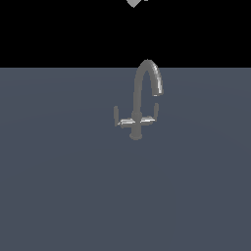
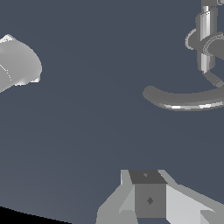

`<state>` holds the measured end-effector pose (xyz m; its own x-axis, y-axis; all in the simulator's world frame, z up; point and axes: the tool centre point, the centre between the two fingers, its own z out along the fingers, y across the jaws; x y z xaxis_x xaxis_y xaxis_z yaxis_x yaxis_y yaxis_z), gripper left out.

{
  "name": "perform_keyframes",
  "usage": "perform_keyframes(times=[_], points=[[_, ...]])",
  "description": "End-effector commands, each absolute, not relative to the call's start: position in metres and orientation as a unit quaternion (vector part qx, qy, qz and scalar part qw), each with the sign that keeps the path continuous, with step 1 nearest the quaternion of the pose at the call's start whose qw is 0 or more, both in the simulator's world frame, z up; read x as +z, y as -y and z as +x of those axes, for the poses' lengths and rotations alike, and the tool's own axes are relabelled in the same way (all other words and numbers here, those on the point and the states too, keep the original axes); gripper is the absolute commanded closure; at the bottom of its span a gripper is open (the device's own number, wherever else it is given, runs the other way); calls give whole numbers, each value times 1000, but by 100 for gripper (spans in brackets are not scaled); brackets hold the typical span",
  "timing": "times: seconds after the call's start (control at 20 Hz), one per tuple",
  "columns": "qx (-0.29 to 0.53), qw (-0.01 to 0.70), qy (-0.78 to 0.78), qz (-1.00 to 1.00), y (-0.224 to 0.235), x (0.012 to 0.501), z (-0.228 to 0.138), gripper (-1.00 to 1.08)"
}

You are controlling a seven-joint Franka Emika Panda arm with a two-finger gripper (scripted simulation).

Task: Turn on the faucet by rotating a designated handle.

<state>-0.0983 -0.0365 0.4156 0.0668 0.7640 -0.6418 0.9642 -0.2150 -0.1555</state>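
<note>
The faucet [image 1: 139, 100] stands upright on the flat grey-blue floor [image 1: 59, 186], its gooseneck spout hooking toward the exterior view's right. The handle [image 1: 119, 119] is the thin lever with the upturned tip on the exterior view's left side of the base; its twin lever [image 1: 151, 116] points the other way. My gripper [image 1: 134, 2] is only a pale sliver at the frame's top edge, high above and behind the faucet, touching nothing. In the wrist view the gripper [image 2: 148, 194] shows as one block with no gap, holding nothing, and the faucet [image 2: 188, 99] lies well ahead of it.
A pale rounded body [image 2: 17, 65] shows at one edge of the wrist view, apart from the faucet. Beyond the floor's far edge the background [image 1: 59, 29] is black.
</note>
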Motion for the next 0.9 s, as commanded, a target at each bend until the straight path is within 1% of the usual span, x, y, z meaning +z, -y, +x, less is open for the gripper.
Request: perform_keyframes(times=[0.0,0.85], points=[[-336,157,-630,682,37,409,-90,108],[-472,115,-747,453,34,360,-32,108]])
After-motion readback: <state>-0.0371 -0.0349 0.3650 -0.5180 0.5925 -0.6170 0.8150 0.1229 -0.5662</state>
